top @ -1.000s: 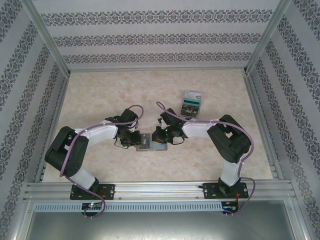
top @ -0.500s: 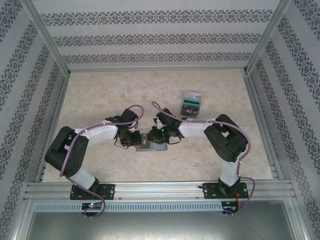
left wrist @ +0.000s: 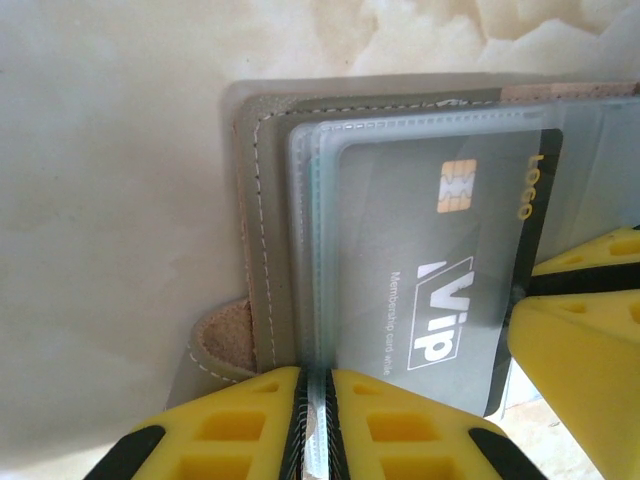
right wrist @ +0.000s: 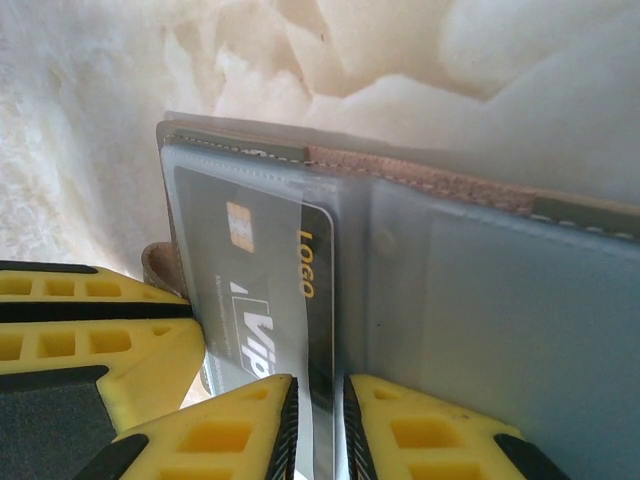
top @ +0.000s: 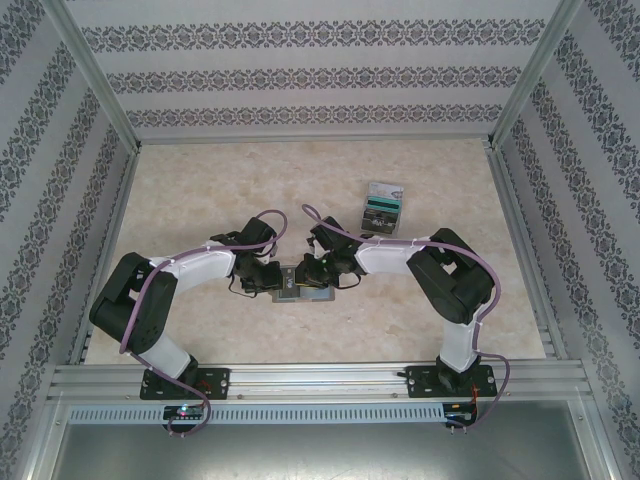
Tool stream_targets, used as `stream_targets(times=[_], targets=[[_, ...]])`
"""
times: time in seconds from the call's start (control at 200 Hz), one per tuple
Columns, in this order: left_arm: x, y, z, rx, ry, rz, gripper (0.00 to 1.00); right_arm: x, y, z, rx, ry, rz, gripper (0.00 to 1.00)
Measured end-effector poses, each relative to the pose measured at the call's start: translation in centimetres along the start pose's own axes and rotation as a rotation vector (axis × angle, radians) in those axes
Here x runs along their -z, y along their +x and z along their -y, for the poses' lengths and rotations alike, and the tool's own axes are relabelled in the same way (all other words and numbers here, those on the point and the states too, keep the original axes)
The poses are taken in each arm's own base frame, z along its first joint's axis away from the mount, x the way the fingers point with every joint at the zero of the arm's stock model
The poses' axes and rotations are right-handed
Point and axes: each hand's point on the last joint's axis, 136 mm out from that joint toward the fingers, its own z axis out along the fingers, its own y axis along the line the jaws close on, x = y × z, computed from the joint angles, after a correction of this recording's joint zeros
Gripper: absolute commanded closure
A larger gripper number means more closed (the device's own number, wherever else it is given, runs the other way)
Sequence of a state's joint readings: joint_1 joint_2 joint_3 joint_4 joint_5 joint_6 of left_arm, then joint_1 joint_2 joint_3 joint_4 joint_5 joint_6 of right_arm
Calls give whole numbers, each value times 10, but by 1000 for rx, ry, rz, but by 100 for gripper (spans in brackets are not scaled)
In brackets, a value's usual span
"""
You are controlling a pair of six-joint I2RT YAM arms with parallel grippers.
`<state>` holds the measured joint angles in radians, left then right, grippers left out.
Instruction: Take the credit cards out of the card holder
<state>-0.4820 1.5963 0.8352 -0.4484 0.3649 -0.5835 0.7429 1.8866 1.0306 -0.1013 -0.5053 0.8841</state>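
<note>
Held open on marbled counter (left wrist: 100, 200): grey-brown folding card holder (left wrist: 262, 230).
Clenched by left jaws at clear sleeve (left wrist: 312, 250); right jaws slightly open at edge of dark plastic VIP card (left wrist: 430, 280).

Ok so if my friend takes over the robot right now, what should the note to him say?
Left gripper: shut on a clear sleeve edge of the card holder, which lies open.
Right gripper: slightly open, at the edge of the VIP card.
Done: holder opened.
Left: the card sits mostly in its sleeve; pull it clear. I cannot tell if more cards hide inside.
The clear case lies apart, further back on the right.
</note>
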Motion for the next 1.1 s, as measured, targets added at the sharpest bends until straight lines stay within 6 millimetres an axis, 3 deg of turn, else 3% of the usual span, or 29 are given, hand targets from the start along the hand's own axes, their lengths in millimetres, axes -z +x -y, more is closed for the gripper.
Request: stream_targets(times=[0.175,0.305,0.57,0.904,1.104], targets=[[0,0,0,0,0,0,86,-4,1,-2,0,-12,-17,83],[0,0,0,0,0,0,86,-5,1,-3,5,-20,-20,100],[0,0,0,0,-1,0,86,-3,1,-1,2,-20,-13,100],[0,0,-1,0,-3,1,89,19,2,23,-40,-11,17,100],[0,0,-1,0,-3,1,91,26,3,20,-16,-18,32,100]])
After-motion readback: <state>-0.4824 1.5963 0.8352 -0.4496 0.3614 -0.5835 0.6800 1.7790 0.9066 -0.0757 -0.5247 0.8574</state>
